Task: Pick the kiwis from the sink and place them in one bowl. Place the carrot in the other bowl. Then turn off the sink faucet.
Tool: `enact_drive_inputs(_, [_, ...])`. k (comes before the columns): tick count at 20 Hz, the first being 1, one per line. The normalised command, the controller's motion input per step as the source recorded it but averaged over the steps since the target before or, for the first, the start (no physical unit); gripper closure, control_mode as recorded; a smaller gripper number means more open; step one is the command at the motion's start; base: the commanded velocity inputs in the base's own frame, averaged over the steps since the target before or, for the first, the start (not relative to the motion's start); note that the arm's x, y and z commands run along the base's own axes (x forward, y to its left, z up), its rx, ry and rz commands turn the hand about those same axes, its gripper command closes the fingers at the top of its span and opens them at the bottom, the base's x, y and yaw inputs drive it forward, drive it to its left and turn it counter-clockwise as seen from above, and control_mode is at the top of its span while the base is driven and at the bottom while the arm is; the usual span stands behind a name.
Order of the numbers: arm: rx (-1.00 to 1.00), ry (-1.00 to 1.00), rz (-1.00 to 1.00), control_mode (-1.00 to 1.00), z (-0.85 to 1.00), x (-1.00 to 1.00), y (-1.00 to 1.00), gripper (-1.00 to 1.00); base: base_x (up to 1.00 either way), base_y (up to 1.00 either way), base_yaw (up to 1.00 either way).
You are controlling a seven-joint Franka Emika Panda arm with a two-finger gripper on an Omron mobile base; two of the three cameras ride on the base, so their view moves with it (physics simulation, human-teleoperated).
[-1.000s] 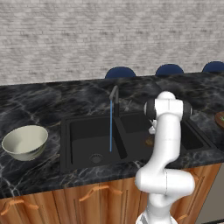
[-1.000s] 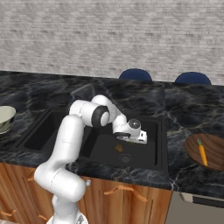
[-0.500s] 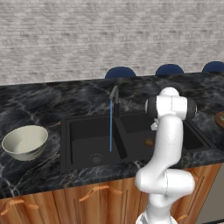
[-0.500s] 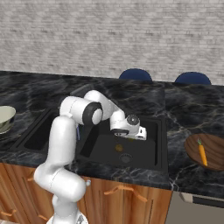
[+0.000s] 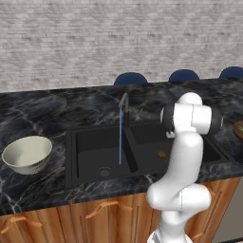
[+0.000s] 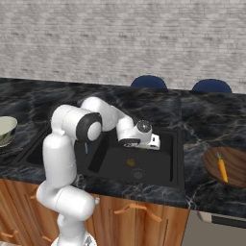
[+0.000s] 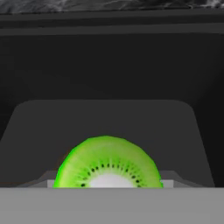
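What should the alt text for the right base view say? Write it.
A white robot arm reaches its pincer into a black sink, above a small kiwi by the drain. A carrot lies in a brown bowl on the right; an off-white bowl sits far left.

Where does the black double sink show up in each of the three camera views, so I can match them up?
Left base view: the sink sits centre, both basins visible, partly behind the white arm.
Right base view: the sink is centre-left, its right basin open to view below the hand.
Hand view: the sink's dark inner wall is seen close up.
Shared landmark: the black marble counter bordering it.
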Motion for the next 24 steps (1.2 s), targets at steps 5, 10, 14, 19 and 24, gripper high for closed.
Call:
enact_drive_inputs(5, [-0.01,0.00,0.01,-1.00,0.43,-0.29,0.18,1.00,0.00,0.00,0.00])
enact_drive_inputs(10, [-0.01,0.00,0.02,-1.00,0.30,-0.28,0.16,1.00,0.00,0.00,0.00])
enact_drive_inputs(14, [-0.01,0.00,0.02,-1.00,0.25,-0.22,0.23,1.00,0.00,0.00,0.00])
enact_drive_inputs(19, [0.00,0.00,0.01,-1.00,0.30,-0.33,0.22,1.00,0.00,0.00,0.00])
enact_drive_inputs(24, [0.00,0.05,0.00,-1.00,0.36,-0.36,0.29,1.00,0.00,0.00,0.00])
